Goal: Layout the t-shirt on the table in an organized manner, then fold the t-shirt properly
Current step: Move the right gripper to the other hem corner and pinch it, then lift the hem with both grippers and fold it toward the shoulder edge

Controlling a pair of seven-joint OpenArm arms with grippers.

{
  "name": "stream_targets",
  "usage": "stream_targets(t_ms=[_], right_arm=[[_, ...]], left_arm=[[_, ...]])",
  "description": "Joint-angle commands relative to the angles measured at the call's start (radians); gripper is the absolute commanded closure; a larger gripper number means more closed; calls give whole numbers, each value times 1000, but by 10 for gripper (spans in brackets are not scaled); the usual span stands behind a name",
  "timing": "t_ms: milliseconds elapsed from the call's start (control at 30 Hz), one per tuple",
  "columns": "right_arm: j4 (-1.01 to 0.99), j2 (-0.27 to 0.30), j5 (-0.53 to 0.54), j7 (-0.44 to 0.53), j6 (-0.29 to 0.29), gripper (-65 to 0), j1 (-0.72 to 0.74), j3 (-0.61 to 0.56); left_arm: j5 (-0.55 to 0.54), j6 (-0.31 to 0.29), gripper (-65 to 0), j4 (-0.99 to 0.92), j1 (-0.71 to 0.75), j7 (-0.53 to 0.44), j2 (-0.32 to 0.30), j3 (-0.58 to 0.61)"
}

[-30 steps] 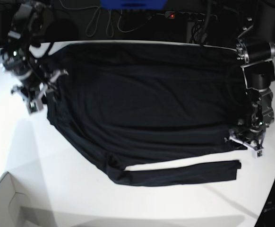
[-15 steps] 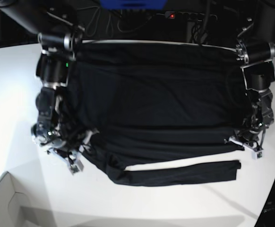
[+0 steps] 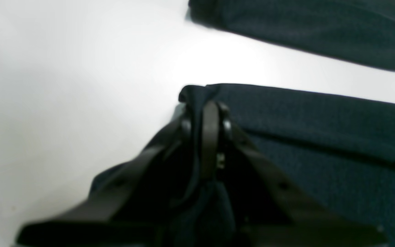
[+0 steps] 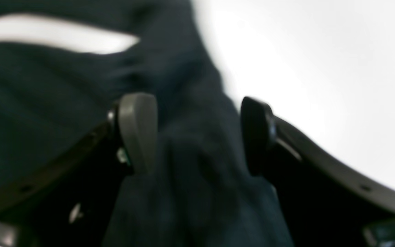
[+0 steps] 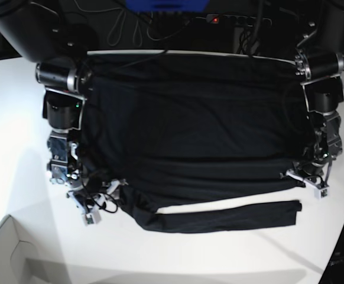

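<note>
The t-shirt (image 5: 184, 130) is plain black, long-sleeved, thin and soft, spread nearly flat with shallow wrinkles across the table (image 5: 18, 118), a smooth white top with a curved edge. One corner is pinched between the closed jaws of the left gripper (image 3: 207, 116); a sleeve lies stretched out just beyond that pincer, a strip of white between. Another fold sits bunched between the parted fingers (image 4: 137, 130) of the right gripper (image 4: 197, 133).

The t-shirt (image 5: 190, 130) is thin, matt black knit cloth, softly creased; the counter (image 5: 18, 136) is smooth white with a faint sheen; the left end effector (image 3: 206, 118) fingers look like dark, slightly glossy plastic.
</note>
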Motion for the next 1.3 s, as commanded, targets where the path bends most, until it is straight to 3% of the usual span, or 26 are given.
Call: stream_targets(t_ms=[0, 133, 433, 500, 633, 833, 933, 1033, 1133, 1267], right_arm=[[-2, 4, 14, 47, -14, -395, 37, 0], [-57, 28, 12, 108, -91, -399, 37, -3], [-160, 33, 9, 153, -96, -379, 37, -6], [-160, 33, 9, 153, -96, -304, 37, -6], [-152, 33, 9, 153, -96, -9, 38, -6], [-98, 53, 12, 111, -68, 0, 52, -3], [64, 58, 15, 42, 13, 0, 2, 2], [298, 55, 15, -37, 50, 0, -80, 2], [469, 33, 15, -102, 101, 0, -150, 0], [660, 19, 15, -160, 109, 0, -248, 2]], left_arm=[[-6, -2, -24, 13, -27, -22, -15, -2], [-8, -2, -24, 13, -27, -22, -15, -2], [-6, -2, -24, 13, -27, -25, -14, -2], [-6, -2, -24, 13, -27, -25, -14, -3], [-6, -2, -24, 13, -27, -25, -14, -3], [-15, -7, -24, 24, -30, -22, -14, -5], [-15, -9, -24, 45, -32, -22, -14, -6], [-15, -9, -21, 143, -19, -9, -14, -6], [-17, -10, 0, 257, 14, 76, -14, -6], [-17, -10, 0, 380, 59, 120, -12, -8]])
